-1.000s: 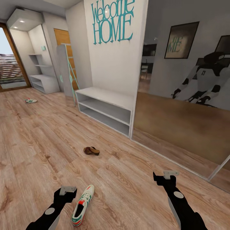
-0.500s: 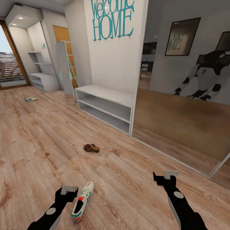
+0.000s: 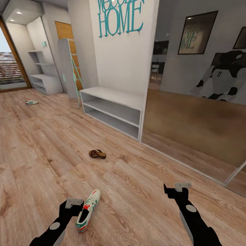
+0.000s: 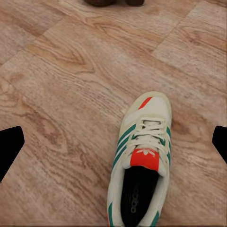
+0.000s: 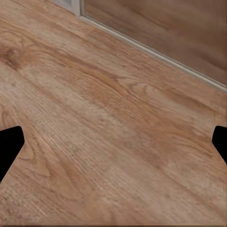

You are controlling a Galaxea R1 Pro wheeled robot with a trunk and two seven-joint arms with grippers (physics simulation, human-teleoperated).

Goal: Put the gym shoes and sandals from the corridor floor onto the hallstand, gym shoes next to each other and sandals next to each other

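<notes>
Cream-white and green, lying on the corridor floor point(image 3: 41, 143): far gym shoe point(image 3: 31, 102) leftmost, near gym shoe point(image 3: 88, 215) touching beside the spread-open left claw point(image 3: 74, 204), brown sandal point(image 3: 97, 154) ahead; right claw point(image 3: 177, 188) also gaping, holding nothing. Risking a nudge, not a grasp, descending off-centre. Revealing, from the left wrist, the shoe's dark opening and red tongue.

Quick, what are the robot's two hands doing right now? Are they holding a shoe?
Left gripper: open, holding nothing; the gym shoe lies on the floor under it.
Right gripper: open, holding nothing, above bare floor.
</notes>
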